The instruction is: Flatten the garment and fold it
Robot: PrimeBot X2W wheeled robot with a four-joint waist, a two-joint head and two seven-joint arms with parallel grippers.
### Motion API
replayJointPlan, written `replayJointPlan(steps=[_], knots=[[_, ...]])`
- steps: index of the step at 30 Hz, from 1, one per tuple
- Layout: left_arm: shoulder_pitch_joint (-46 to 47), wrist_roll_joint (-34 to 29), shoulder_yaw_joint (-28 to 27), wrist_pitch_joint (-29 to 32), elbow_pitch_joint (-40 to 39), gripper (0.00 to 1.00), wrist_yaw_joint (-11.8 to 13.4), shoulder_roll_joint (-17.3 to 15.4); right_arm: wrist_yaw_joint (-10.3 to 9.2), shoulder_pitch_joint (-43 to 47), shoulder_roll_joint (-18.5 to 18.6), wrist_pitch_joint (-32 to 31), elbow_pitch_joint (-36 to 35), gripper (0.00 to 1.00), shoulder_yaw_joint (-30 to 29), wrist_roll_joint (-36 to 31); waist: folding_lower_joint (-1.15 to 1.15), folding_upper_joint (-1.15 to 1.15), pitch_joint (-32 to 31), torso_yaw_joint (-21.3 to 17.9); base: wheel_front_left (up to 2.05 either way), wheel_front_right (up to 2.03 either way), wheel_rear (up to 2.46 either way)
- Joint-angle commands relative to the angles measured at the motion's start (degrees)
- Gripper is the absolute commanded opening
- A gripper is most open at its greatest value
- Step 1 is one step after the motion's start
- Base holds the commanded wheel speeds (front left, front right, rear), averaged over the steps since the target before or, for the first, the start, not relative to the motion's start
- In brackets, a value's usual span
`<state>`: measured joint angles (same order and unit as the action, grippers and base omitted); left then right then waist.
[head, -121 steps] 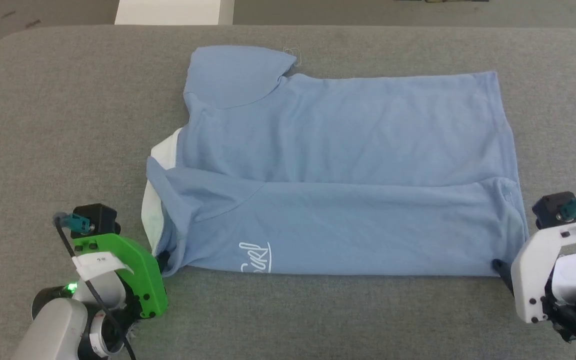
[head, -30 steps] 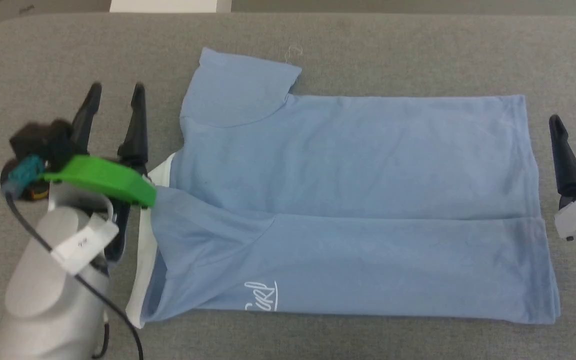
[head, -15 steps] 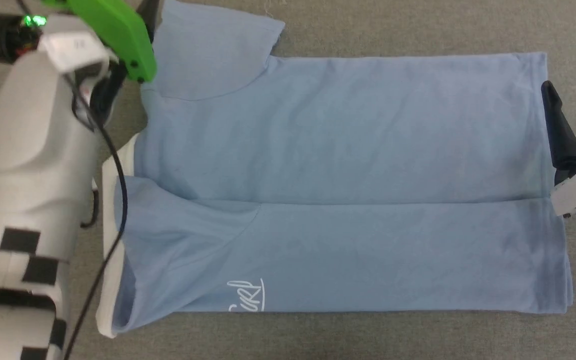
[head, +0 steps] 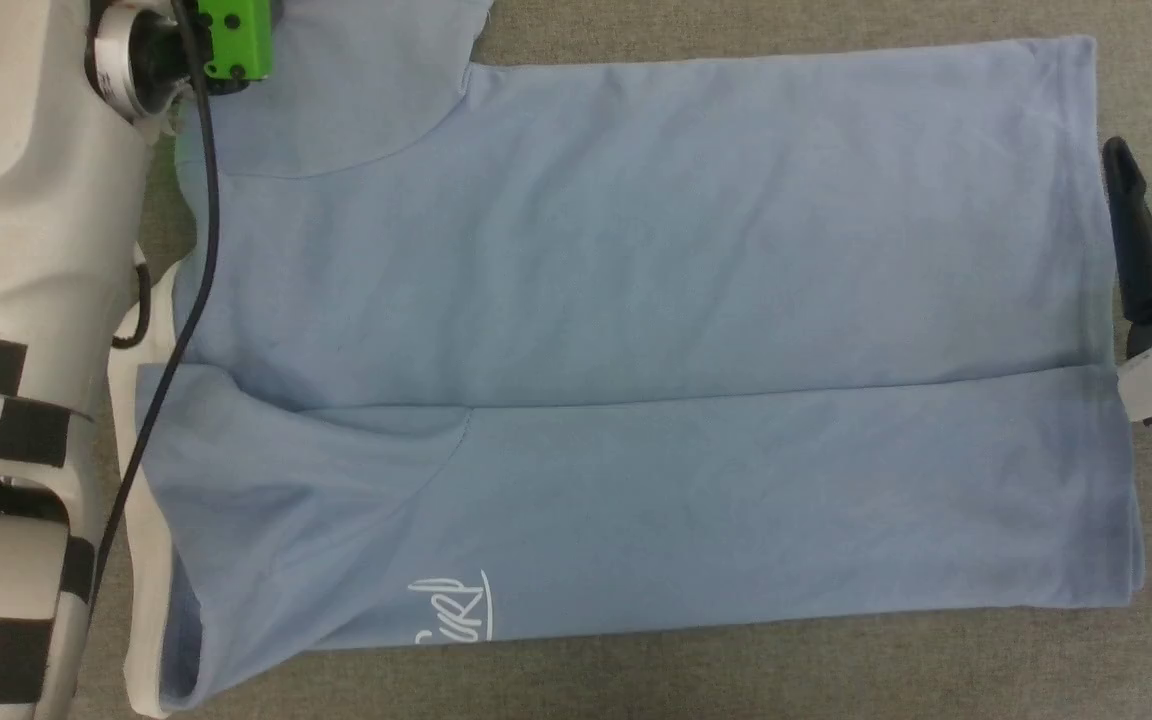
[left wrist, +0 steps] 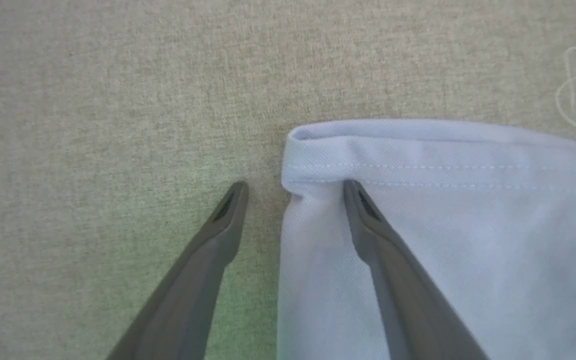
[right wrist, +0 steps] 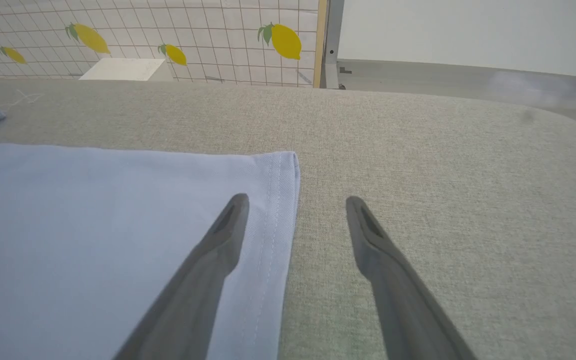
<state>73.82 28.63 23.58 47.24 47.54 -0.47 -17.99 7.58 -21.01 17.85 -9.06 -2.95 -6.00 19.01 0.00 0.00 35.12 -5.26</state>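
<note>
Away from the near edge now, our left gripper [left wrist: 293,187], jaws wide, straddles the sleeve corner [left wrist: 313,150] at eleven o'clock of the garment [head: 636,350] lying flat on the table [head: 736,680], and our right gripper [right wrist: 295,200], equally wide, straddles the hem [right wrist: 280,210] at two o'clock, so we judge the far-side fold is next.

Grey cloth tabletop [head: 736,680], lemon-print wall [right wrist: 168,30]

light was soft and even, leaving only faint shadows at the edges of the garment [head: 636,300]. a green glow tinted the grey surface [left wrist: 93,150] beside the left gripper [left wrist: 295,184]. both wrist views looked wide-angled, and the finger bases nearest the lens were blurred.
</note>
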Motion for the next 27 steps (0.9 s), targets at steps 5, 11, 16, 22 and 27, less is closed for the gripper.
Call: replayJointPlan(steps=[5, 11, 16, 22, 27], knots=[[-4.38, 1.91, 1.45, 5.18, 0.49, 0.00, -0.04, 1.44, -0.09, -0.08, -0.32, -0.04, -0.67, 1.00, -0.78, -0.75, 0.00, 0.00, 1.18, 0.66, 0.00, 0.00, 0.00], [-5.29, 4.01, 0.51, 3.79, -2.99, 0.00, -1.06, 2.45, -0.09, -2.01, 1.69, -2.61, -1.85, 1.00, -0.95, -1.26, 0.00, 0.00, 0.70, 1.92, 0.00, 0.00, 0.00], [-4.89, 5.62, -0.58, 2.65, -5.80, 0.00, -1.68, 2.77, -0.09, -7.44, 5.35, -14.36, -2.43, 1.00, 0.86, -0.31, 0.00, 0.00, -0.49, 2.44, 0.00, 0.00, 0.00], [-4.57, 6.27, -0.71, 3.39, -9.09, 0.00, -1.73, 2.34, -0.09, -17.68, 9.05, -39.52, 0.43, 1.00, 6.72, 0.30, 0.00, 0.00, -0.99, 3.29, 0.00, 0.00, 0.00], [-4.08, 6.51, -0.47, 4.18, -12.29, 0.00, -1.66, 2.22, -0.09, -24.60, 10.17, -54.36, 2.85, 1.00, 9.52, -1.27, 0.00, 0.00, 0.50, 4.79, 0.00, 0.00, 0.00]])
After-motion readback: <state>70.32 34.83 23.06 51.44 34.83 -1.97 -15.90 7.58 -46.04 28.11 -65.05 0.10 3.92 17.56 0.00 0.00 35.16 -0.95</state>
